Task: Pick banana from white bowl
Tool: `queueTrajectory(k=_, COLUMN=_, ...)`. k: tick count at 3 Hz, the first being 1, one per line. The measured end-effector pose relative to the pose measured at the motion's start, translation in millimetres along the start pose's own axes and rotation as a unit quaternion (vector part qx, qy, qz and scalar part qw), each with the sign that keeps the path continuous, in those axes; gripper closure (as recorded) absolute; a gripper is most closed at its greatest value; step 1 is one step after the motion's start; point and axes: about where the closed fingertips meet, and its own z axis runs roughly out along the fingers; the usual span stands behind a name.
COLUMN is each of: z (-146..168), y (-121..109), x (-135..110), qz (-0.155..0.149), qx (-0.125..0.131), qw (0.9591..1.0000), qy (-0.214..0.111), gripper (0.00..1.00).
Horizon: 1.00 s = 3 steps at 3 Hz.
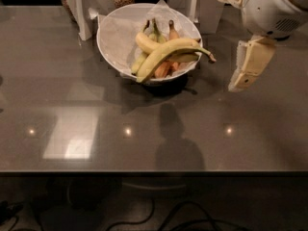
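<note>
Grey tabletop (96,129): banana (166,56) left of hand (244,78)

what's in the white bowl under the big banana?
In the paper-lined white bowl, the banana lies on top, across shorter yellow bananas and small orange-brown ones. Their lower parts and the bowl floor are covered. The end effector hangs right of the bowl, clear of it.

Pincer (242,81) right of white bowl (113,36) (banana (166,52) inside)

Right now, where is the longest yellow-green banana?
The long yellow-green banana lies atop other fruit in the white bowl, upper centre; the cream gripper hangs to its right.
</note>
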Motion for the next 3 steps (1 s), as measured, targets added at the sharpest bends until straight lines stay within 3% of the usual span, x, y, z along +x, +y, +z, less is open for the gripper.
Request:
queueTrajectory(k=1, z=13.9, y=-22.6, x=-30.2, qz=-0.079, qx=0.005, qw=0.9958, qy=-0.047, gripper=0.0)
queueTrajectory(k=2, z=13.8, y=-22.7, x=-30.6, qz=-0.08, qx=0.005, qw=0.9957, qy=-0.047, gripper=0.0)
queueTrajectory(k=3, z=31.3, y=-36.7, x=-34.3, qz=-0.119, qx=0.013, qw=0.9921, qy=-0.038, gripper=0.0)
